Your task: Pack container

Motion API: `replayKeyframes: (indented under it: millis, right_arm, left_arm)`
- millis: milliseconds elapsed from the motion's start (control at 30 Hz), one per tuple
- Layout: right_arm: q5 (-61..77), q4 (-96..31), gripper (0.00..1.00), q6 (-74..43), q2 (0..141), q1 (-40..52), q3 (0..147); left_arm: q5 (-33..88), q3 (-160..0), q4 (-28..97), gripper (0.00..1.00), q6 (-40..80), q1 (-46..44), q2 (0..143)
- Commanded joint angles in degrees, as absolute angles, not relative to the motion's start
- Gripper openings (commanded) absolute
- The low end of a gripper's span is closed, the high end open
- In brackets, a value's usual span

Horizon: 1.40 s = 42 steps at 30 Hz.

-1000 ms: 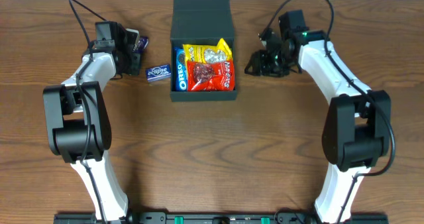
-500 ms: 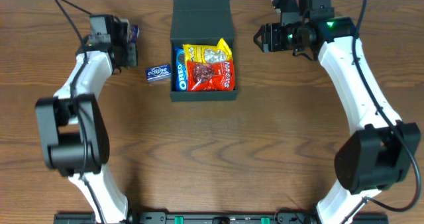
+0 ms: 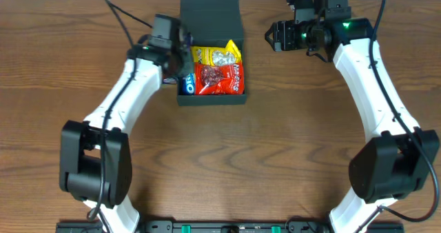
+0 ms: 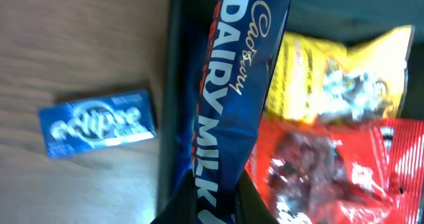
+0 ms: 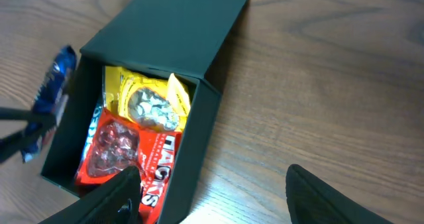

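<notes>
Dark green-black, the container (image 3: 209,9) sits open at the far middle of the table (image 3: 220,157), flap lid laid back. From overhead, the left fingers (image 3: 180,54) have swung in from the left and now hang over the container's left edge. The right fingers (image 3: 271,36) have barely moved, off to the container's right and well apart from it. An Oreo pack (image 3: 186,86) shows by the left wall.

At the left wrist, the fingers are clamped on a Cadbury Dairy Milk bar (image 4: 238,98), poised over the container's left wall with a yellow packet (image 4: 338,78) and a red Maltesers packet (image 4: 331,164) inside. An eclipse gum pack (image 4: 98,122) lies on the table just outside.

At the right wrist, both fingers are spread wide with nothing between them, the container beyond them.
</notes>
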<state>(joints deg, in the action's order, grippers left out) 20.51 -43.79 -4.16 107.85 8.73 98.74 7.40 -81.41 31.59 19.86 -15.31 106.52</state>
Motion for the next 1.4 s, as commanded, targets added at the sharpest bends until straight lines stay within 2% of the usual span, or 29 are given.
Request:
replayKeyframes:
  millis: [0,233,267,300,467,767,1000,1067,1233,1267,1367]
  right_arm:
    - [19.9,-43.75,0.7,-2.68,107.2,8.21,99.74]
    - [19.9,-43.97,0.71,-2.68,107.2,8.21,99.74]
    - [19.9,-44.03,0.71,-2.68,107.2,8.21,99.74]
    - [19.9,-44.1,0.72,-2.68,107.2,8.21,99.74]
    - [19.9,-44.12,0.73,-2.7,107.2,8.21,99.74]
    - [19.9,-44.21,0.73,-2.7,107.2,8.23,99.74]
    - [19.9,-44.38,0.73,-2.7,107.2,8.23,99.74]
    - [19.9,-44.51,0.73,-2.72,107.2,8.23,99.74]
    - [19.9,-44.64,0.74,-2.76,107.2,8.34,99.74]
    - [19.9,-44.64,0.73,-3.07,107.2,8.38,99.74]
    - [19.9,-44.62,0.74,-3.18,107.2,8.45,99.74]
  left_arm:
    - [0.34,-81.65,32.77,0.06,24.58,-17.72,106.74]
    - [-1.52,-81.65,32.77,0.06,29.08,-18.79,106.74]
    - [-1.5,-81.65,32.77,0.13,29.41,-18.79,106.74]
    - [-1.52,-81.65,32.77,0.27,29.41,-18.79,106.74]
    - [-1.5,-81.65,32.75,0.49,29.36,-18.79,106.74]
    - [-3.25,-81.65,32.75,0.49,24.43,-17.85,106.69]
    - [-11.33,-81.65,30.41,0.47,8.01,-13.96,106.69]
    - [-10.81,-81.67,29.52,0.52,7.25,-12.01,106.69]
    - [-9.08,-81.65,29.95,0.56,18.59,-7.57,106.72]
    - [-6.98,-81.65,29.95,0.59,21.91,-6.68,106.72]
    - [1.54,-81.65,29.76,0.59,36.6,-5.08,107.18]
